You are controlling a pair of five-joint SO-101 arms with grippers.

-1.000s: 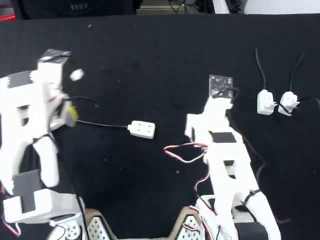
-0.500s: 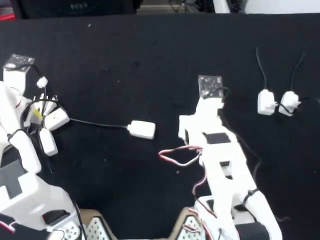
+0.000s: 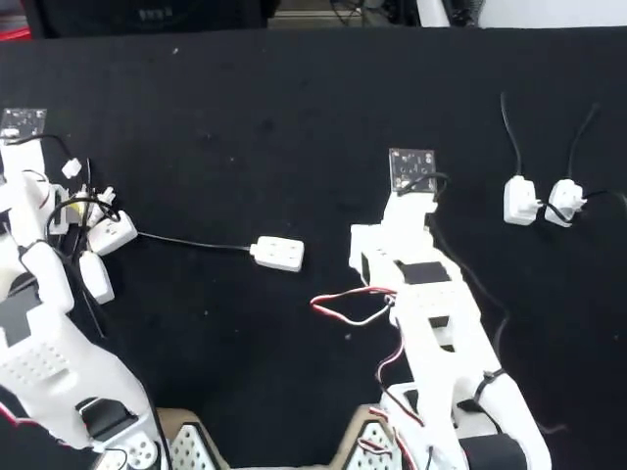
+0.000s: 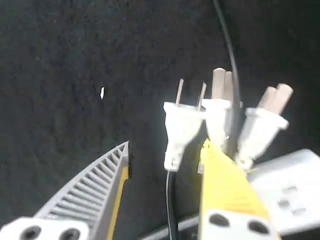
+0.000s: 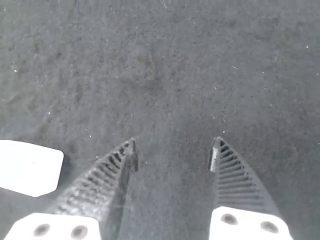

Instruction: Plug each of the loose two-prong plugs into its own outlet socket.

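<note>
L arm at left edge of tabletop (image 3: pixel 294 98). L gripper (image 4: pixel 165 145): fingers (image 4: pixel 95 192) apart, one grey, one yellow, not closed on anything. Three white two-prong plugs (image 4: pixel 182 125) bunched side by side at left edge, prongs pointing away from wrist. One plug sits btw the fingers, close to the yellow one; other two partly behind it. Socket A (image 4: pixel 295 182) just beside the bunch. Socket B (image 3: pixel 277 254) w/ black cord (image 3: pixel 186 242) mid-tabletop, well apart from plugs. R gripper (image 5: pixel 174 142): fingers apart over bare tabletop, centre. Two white corded blocks (image 3: pixel 522 199) far right, side by side; plug vs socket, can't tell.
</note>
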